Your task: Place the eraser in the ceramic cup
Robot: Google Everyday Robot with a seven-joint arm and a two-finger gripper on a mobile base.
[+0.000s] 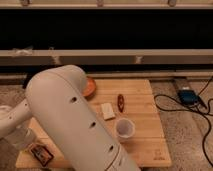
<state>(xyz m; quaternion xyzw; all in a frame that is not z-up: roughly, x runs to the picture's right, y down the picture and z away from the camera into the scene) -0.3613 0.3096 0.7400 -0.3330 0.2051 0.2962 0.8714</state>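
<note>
The eraser (41, 153), a small black block with an orange-red border, lies on the front left corner of the wooden board (145, 145). The white ceramic cup (125, 129) stands upright on the board, right of centre and far from the eraser. My gripper (27, 142) is at the lower left, at the end of the white forearm (12, 122), just above and left of the eraser. The thick white upper arm (75, 120) fills the foreground and hides much of the board's left half.
A pale beige block (107, 111) lies just behind and left of the cup. A thin reddish-brown object (120, 102) lies beside it. An orange bowl (90, 86) sits at the board's back, partly hidden by the arm. A blue box with black cables (188, 96) lies on the floor at the right.
</note>
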